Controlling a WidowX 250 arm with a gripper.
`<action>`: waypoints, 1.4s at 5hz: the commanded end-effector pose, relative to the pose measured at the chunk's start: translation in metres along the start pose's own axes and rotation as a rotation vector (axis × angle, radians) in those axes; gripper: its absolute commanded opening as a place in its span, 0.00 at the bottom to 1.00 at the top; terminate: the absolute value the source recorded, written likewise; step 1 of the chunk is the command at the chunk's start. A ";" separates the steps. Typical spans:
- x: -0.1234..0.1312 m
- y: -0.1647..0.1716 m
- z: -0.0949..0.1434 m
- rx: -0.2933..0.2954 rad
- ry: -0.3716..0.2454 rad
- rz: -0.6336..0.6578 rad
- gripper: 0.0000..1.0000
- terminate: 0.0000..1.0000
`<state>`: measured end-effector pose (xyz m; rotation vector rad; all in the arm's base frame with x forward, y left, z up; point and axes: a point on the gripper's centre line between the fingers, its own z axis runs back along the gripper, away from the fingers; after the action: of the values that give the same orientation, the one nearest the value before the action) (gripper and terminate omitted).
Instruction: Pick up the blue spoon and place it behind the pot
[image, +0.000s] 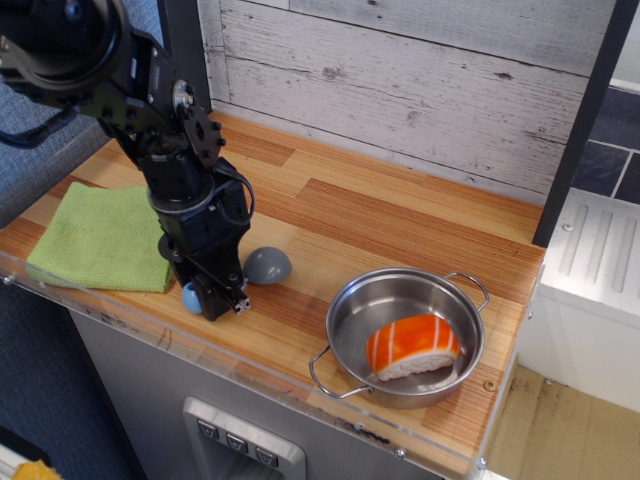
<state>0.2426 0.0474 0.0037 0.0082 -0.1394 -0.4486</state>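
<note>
The blue spoon (267, 265) is at the counter's front, left of the pot. Its grey dome bowl shows plainly, and the light-blue handle end (190, 297) peeks out to the left of my gripper. My gripper (222, 298) points down over the handle and looks closed on it, with the spoon still on the wood. The pot (352, 318) is a shiny steel pan with two wire loop handles at the front right, about a hand's width right of the spoon.
An orange-and-white striped toy food (412, 345) lies inside the pot. A green cloth (100, 238) lies at the left. A clear acrylic lip runs along the front edge (300, 385). A plank wall (400, 90) stands behind the bare wood behind the pot (400, 215).
</note>
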 end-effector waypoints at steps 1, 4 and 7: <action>-0.002 -0.002 0.021 0.040 -0.023 -0.033 0.00 0.00; 0.067 -0.008 0.070 0.074 -0.193 -0.026 0.00 0.00; 0.133 -0.033 0.059 0.045 -0.209 -0.132 0.00 0.00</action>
<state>0.3446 -0.0434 0.0624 0.0030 -0.3049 -0.5750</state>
